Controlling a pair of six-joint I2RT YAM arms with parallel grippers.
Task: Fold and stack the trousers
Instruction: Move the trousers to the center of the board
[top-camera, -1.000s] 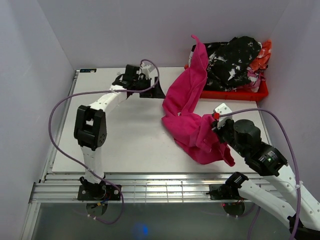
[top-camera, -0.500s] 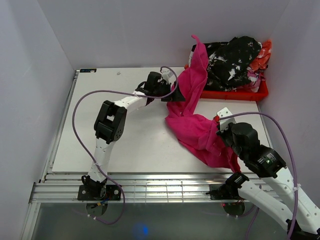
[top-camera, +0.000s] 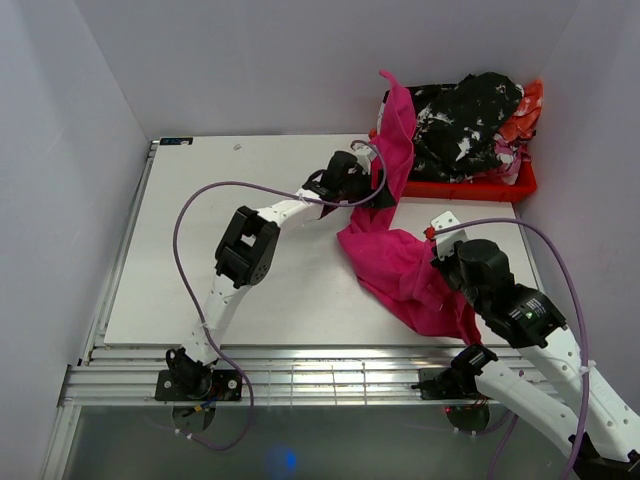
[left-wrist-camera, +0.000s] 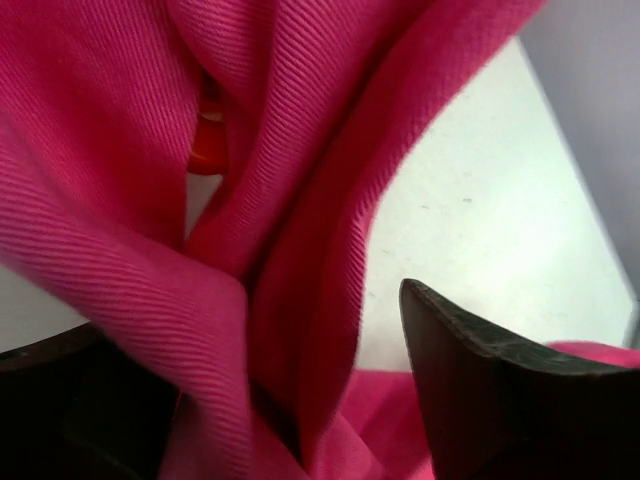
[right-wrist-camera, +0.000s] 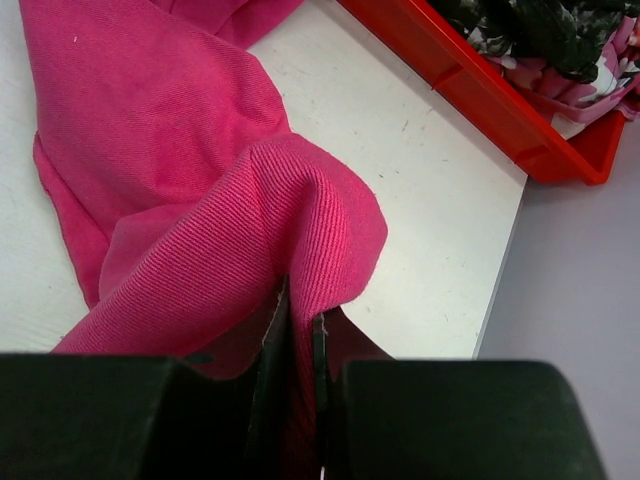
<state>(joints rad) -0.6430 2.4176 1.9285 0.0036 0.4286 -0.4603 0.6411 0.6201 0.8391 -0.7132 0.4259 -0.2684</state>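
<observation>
The magenta-pink trousers trail from the red crate's rim down across the table to its right front part. One leg hangs over the crate edge. My left gripper is open and reaches into the hanging cloth. In the left wrist view the trousers droop between its spread fingers, with folds filling the gap at the left gripper. My right gripper is shut on the trousers. The right wrist view shows a raised fold of trousers pinched in the right gripper.
A red plastic crate at the back right holds a heap of black-and-white and orange clothes; its wall is near the right gripper. The white table ends at a side wall on the right. Purple cables loop over both arms.
The left arm has swung right across the table, from the back middle into the hanging trouser leg. The right gripper has shifted slightly with its fold, pulling the cloth narrower.
</observation>
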